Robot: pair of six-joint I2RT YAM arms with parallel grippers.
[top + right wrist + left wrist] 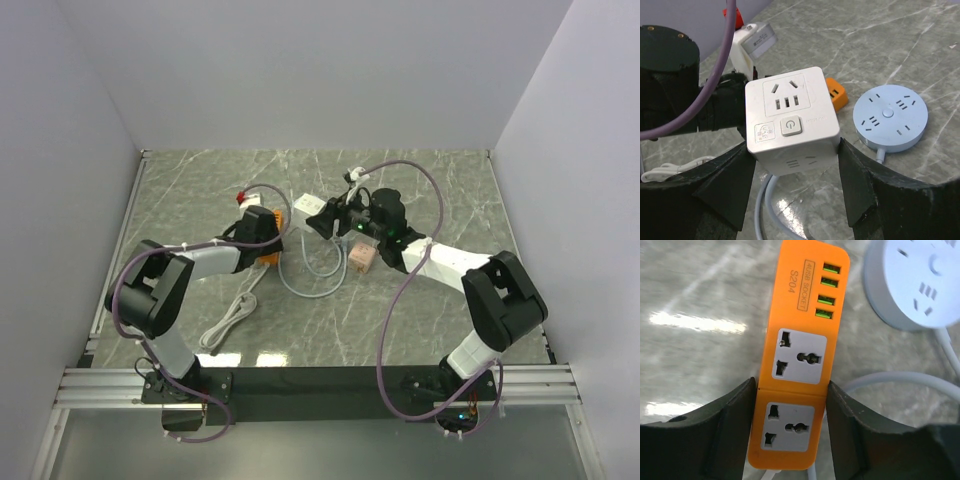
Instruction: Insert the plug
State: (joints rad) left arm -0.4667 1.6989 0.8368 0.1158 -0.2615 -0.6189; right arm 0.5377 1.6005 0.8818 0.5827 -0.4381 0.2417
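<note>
An orange power strip [800,340] with two sockets and several USB ports lies on the marble table. My left gripper [792,390] is shut on its near end, both fingers pressed against its long sides. From above, the same strip [268,262] shows just under that gripper [262,238]. My right gripper [795,150] is shut on a white cube socket [790,110], held off the table with its cable hanging below; the top view shows this gripper [335,220] mid-table. A white cord ending in a plug [215,335] lies at the near left.
A round pale-blue socket [890,117] sits on the table beside the orange strip [836,95], its cable looping toward the front [305,285]. A white camera [752,42] with a red part sits on the left arm. A small pinkish box [361,259] lies under the right arm. Walls enclose the table.
</note>
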